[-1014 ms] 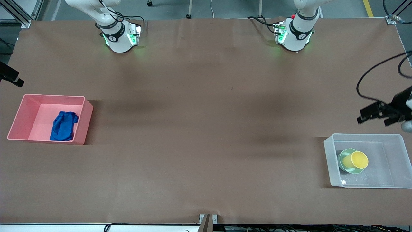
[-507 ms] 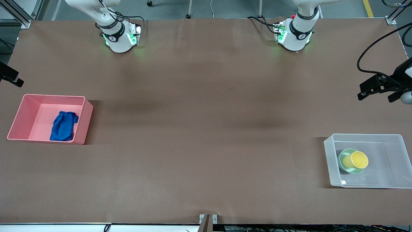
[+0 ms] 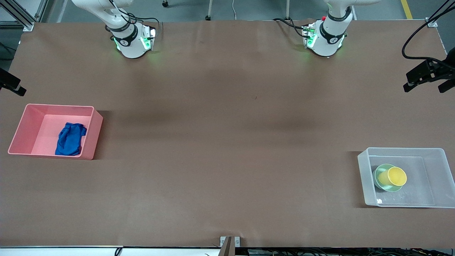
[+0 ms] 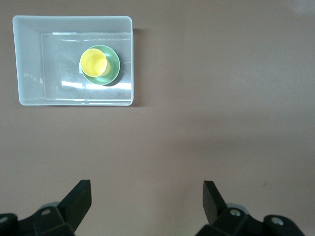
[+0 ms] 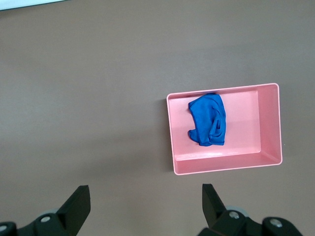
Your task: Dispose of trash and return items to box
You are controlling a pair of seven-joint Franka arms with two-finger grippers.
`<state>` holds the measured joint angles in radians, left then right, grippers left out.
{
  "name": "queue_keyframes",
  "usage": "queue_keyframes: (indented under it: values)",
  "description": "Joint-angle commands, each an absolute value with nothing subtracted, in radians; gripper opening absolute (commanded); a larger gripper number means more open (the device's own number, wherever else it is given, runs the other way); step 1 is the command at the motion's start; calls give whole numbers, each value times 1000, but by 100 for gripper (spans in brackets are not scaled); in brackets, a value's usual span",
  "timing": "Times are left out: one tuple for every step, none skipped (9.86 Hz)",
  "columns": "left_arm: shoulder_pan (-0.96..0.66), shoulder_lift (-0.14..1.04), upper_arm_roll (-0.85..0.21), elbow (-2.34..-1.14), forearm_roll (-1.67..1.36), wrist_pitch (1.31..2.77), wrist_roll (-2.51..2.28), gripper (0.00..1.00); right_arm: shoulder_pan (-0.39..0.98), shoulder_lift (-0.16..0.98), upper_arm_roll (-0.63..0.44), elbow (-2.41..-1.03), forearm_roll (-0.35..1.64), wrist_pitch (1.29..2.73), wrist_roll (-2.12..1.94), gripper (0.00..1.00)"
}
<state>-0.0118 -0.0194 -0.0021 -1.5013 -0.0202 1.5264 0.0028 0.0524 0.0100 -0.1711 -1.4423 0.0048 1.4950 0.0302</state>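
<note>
While both arms hang up in the air w/ nothing held, the left gripper (image 4: 146, 196) has its two black fingers spread wide over bare brown tabletop (image 3: 227, 135) at the left arm's end of the table. Well apart from it and lower, on the tabletop, sits the clear translucent rectangular plastic tub (image 3: 432, 177), near the front camera. Inside the tub a shallow mint-green round bowl (image 3: 382, 186) rests on the base, and a small yellow plastic cup (image 3: 394, 176) stands in that bowl.

Right gripper (image 5: 146, 196) is likewise spread wide, empty, over bare tabletop at the right arm's end; in the front view only a dark piece of it shows at the edge. Below it and off to one side lies the pink opaque rectangular bin (image 5: 268, 123), w/ the small wrinkled bright-blue cloth (image 5: 207, 125) crumpled inside, against one short wall.
</note>
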Motion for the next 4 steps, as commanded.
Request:
queue_keyframes:
  values:
    - [-20, -46, 2, -1577, -14, 1531, -14, 100, 63, -5, -178, -1453, -6, 1499, 21, 100]
    - [-21, -45, 2, -1578, -14, 1531, -14, 100, 63, -5, -178, -1453, -6, 1503, 23, 100]
    - [-23, -43, 2, -1577, -12, 1531, -14, 100, 61, -5, -178, -1454, -5, 1503, 23, 100]
    - [-23, -43, 0, -1577, -12, 1531, -14, 100, 60, -5, -178, -1456, -5, 1499, 21, 100]
